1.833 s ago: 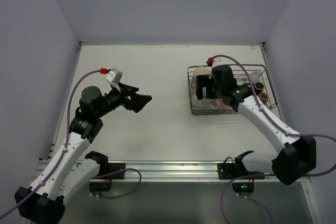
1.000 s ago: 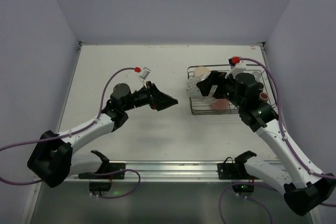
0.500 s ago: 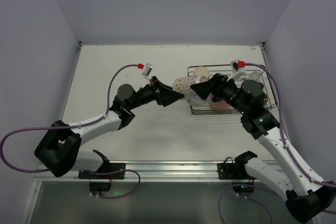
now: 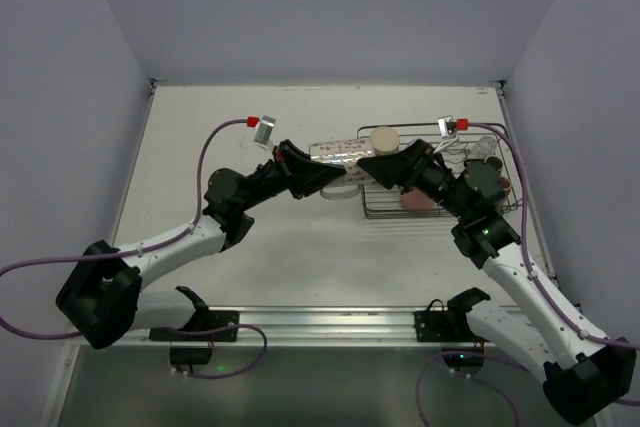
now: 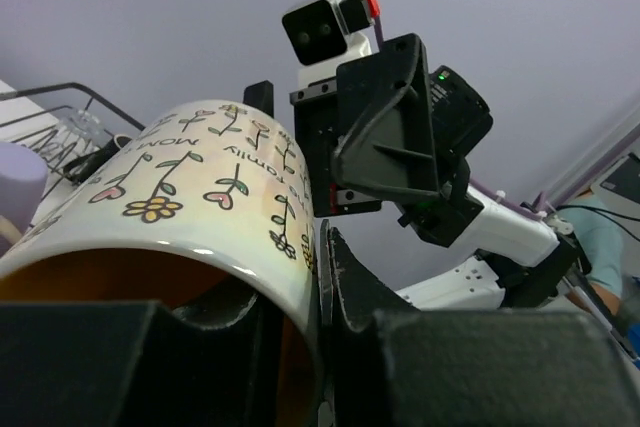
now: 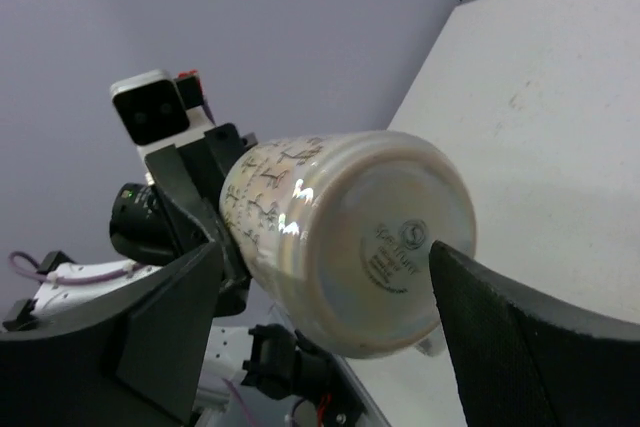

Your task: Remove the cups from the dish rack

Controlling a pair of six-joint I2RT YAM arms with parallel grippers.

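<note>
Since half a second ago the patterned mug [image 4: 335, 152] has moved clear of the dish rack [image 4: 385, 215] and hangs on its side at the rack's 9 o'clock. My left gripper [image 4: 328, 173] pinches its rim. My right gripper [image 4: 368, 167] straddles the base, and I cannot tell if it grips. I judge this a handover; next the right must release cleanly.

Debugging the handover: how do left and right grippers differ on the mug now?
Left gripper pinches the mug by its rim wall, one finger inside, one outside; right gripper straddles its base from outside. Left's jaws are nearly closed; right's are spread to mug width, and whether they clamp is unclear. Shared: both meet the same mug, lying horizontal in the air.
</note>
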